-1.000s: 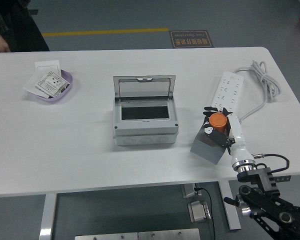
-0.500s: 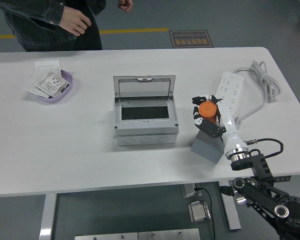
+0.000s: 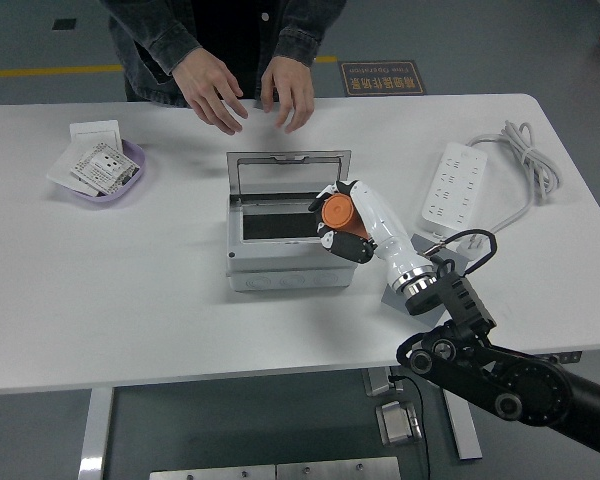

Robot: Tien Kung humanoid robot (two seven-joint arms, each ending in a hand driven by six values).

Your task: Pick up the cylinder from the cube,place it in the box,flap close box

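Note:
My right hand (image 3: pixel 338 222) is shut on the orange cylinder (image 3: pixel 336 211) and holds it over the right side of the grey box (image 3: pixel 290 268). The box stands mid-table with its lid (image 3: pixel 288 172) raised upright at the back and a dark inside showing. The grey cube (image 3: pixel 397 298) lies right of the box, mostly hidden behind my right forearm. My left arm does not show.
A person stands at the far side with both hands (image 3: pixel 250 90) spread over the table just behind the box lid. A purple dish (image 3: pixel 130 175) with cards sits far left. A white power strip (image 3: pixel 454 184) and cable (image 3: pixel 525 160) lie at the right.
My right hand carried the orange cylinder up off the cube and left to the box. The person stepped to the table's middle and lowered both hands toward it.

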